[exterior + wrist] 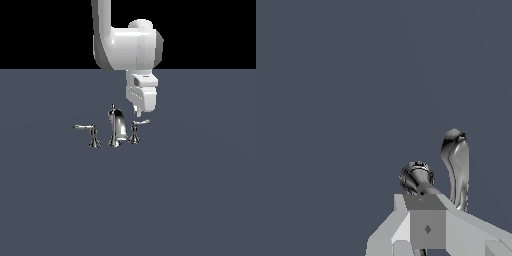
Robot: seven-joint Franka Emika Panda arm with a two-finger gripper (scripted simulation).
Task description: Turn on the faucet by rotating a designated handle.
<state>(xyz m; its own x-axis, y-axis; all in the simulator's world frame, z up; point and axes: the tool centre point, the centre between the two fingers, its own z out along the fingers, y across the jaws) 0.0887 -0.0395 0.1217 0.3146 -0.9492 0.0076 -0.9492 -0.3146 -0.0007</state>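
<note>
Chrome faucet stands on the grey floor, its curved spout between two levers. On the exterior view's right, the handle with the short stubby lever sits just under the gripper. The longer-levered handle stands on the left. Whether the gripper's fingers are parted or closed cannot be told.

Flat even sim light, sharp, no shadows.
</note>
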